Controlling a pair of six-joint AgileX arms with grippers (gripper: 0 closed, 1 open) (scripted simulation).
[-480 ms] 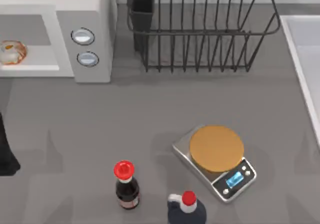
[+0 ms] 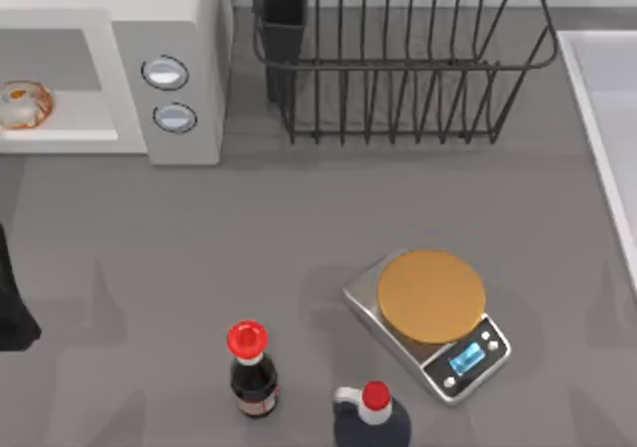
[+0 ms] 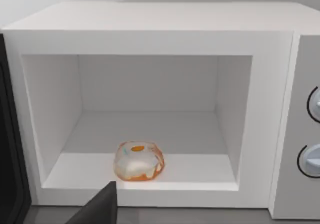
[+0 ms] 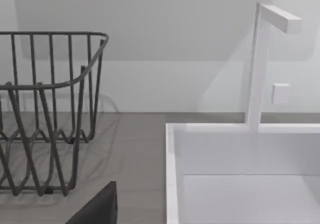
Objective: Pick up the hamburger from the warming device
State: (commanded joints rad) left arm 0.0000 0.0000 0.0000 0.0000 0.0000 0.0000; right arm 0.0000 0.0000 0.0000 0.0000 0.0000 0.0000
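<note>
The hamburger (image 2: 22, 106) is a small round item with an orange-brown rim and a pale middle. It lies on the floor of the warming device (image 2: 184, 29), a boxy white microwave at the table's back left with its cavity open to the front. In the left wrist view the hamburger (image 3: 139, 161) sits near the front edge of the cavity, and a dark part of my left gripper (image 3: 97, 207) shows just in front of and below it, apart from it. My left arm (image 2: 10, 308) is at the table's left edge. A dark part of my right gripper (image 4: 97, 206) faces the rack and sink.
Two round knobs (image 2: 165, 73) sit on the microwave's front. A black wire dish rack (image 2: 398, 59) stands at the back middle and a white sink (image 2: 607, 118) at the right. A silver scale with a tan disc (image 2: 430, 296) and two red-capped bottles (image 2: 249, 367) stand at the front.
</note>
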